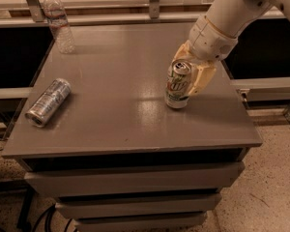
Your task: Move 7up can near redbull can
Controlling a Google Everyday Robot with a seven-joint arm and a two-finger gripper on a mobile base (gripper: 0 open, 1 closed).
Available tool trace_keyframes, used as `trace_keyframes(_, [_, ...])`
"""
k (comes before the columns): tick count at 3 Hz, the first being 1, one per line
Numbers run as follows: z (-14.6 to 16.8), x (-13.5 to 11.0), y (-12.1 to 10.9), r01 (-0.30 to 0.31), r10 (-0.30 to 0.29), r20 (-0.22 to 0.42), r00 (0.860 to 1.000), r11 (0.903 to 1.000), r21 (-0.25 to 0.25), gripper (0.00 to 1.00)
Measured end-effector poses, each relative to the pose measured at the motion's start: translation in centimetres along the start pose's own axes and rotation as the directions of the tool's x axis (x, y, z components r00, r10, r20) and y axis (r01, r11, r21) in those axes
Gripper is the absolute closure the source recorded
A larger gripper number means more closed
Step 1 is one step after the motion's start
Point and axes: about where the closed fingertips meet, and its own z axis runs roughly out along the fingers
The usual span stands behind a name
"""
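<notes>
**Can in grip, a long haul left ahead**

At the near left of the table (135,134), the redbull can (48,102) lies on its side. Well apart at mid-right, the 7up can (176,88) stands roughly upright. The gripper (187,79) reaches in from the right and appears clenched on it, though one finger is hidden. The carry likely calls for a low, level sweep left, stopping just short of the redbull can, which could roll if nudged. A bottle (58,23) stands at the far left.

Arm reaches down from upper right; tool (186,77) low, fingers clasped on the 7up can (176,90)
</notes>
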Motion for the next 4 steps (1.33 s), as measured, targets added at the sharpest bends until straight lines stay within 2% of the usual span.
trace_keyframes(1, [0.5, -1.3, -1.8, 0.065, -0.065, 0.029, 0.997, 0.9979, 0.005, 1.00])
trace_keyframes(2, [1.0, -2.7, -3.3, 0.129, -0.129, 0.053, 0.990, 0.9916, 0.003, 1.00])
trace_keyframes(4, [1.8, -5.7, -5.1, 0.233, -0.232, 0.094, 0.968, 0.9724, -0.003, 1.00])
